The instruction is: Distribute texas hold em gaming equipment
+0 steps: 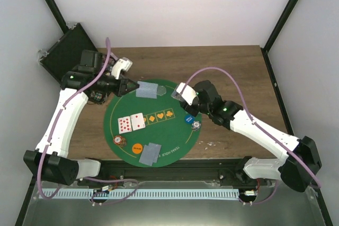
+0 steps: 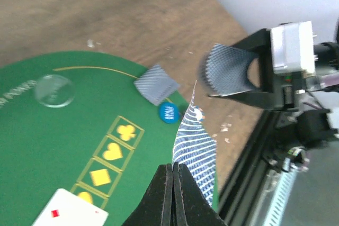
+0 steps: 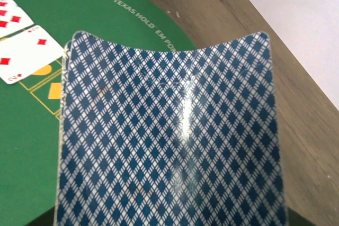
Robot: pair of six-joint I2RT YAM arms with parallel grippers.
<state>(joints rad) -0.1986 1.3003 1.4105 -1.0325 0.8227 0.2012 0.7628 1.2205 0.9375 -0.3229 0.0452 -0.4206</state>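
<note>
Currently: left gripper (image 2: 173, 170), closed tight over the far side of the green mat (image 1: 159, 136), a blue-backed card (image 2: 195, 146) rising on edge at its tips, pinch itself unclear; right gripper (image 2: 241, 70) clamped on a bowed stack of cards (image 3: 169, 130), held above the mat's right side.

On the mat (image 1: 165, 132): face-up cards (image 1: 131, 123) centre-left, chip stack (image 1: 119, 141) front-left, face-down cards (image 1: 150, 153) at near edge.
</note>
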